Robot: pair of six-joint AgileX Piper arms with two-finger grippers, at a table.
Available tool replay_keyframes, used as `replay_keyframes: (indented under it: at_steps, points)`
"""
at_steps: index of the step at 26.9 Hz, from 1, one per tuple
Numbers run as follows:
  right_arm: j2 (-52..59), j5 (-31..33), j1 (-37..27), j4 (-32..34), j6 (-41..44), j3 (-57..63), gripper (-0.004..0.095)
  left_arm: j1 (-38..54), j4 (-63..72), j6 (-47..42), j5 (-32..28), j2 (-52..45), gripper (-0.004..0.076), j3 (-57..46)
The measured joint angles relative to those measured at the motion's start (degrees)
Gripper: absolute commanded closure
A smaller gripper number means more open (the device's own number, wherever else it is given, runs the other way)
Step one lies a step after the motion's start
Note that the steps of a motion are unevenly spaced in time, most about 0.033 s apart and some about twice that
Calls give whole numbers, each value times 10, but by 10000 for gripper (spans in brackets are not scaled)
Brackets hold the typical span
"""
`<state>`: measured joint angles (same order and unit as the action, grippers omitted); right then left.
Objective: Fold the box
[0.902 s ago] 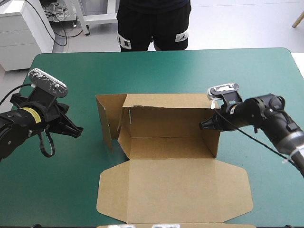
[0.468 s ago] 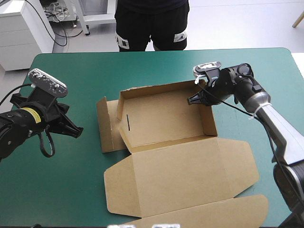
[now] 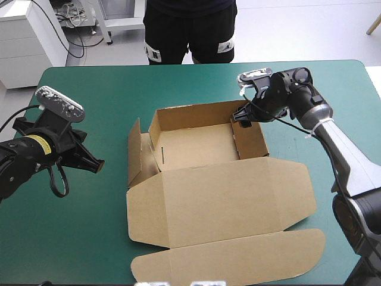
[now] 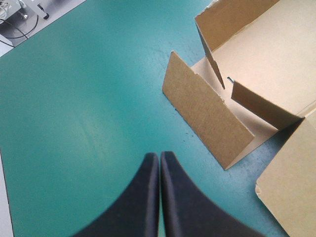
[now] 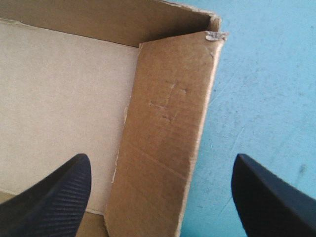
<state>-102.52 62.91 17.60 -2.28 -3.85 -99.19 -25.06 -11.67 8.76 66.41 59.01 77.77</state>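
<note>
Brown cardboard box (image 3: pixel 199 146) sits centre-frame, an open tray with lid (image 3: pixel 220 199) flat below — the right black-finned gripper (image 3: pixel 241 116), fingers spread, straddles its right wall (image 5: pixel 165 138) and ought to tuck it squarely, while the left black-finned gripper (image 3: pixel 100 163), fingers pressed together, hangs mid-left.

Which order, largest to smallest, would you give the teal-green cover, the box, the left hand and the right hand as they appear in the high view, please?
1. teal-green cover
2. box
3. left hand and right hand: both small and look much alike, so I leave them unranked.
</note>
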Motion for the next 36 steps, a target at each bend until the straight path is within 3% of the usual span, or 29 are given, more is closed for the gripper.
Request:
replay_keyframes:
  at_steps: [7, 19, 28, 36]
  points:
    - [52, 52, 0, 23, -2, -35, 178, 0, 0, -3, 0, 0, 732, 0]
    - [152, 64, -2, 29, -5, -39, 186, 0, -28, -71, 18, 0, 732, -1]
    - [96, 64, -2, 29, -2, -25, 186, 0, -71, -114, 39, 0, 732, -1]
    - [-40, 56, -2, 23, -1, -21, 186, 0, -71, -116, 40, 0, 732, -1]
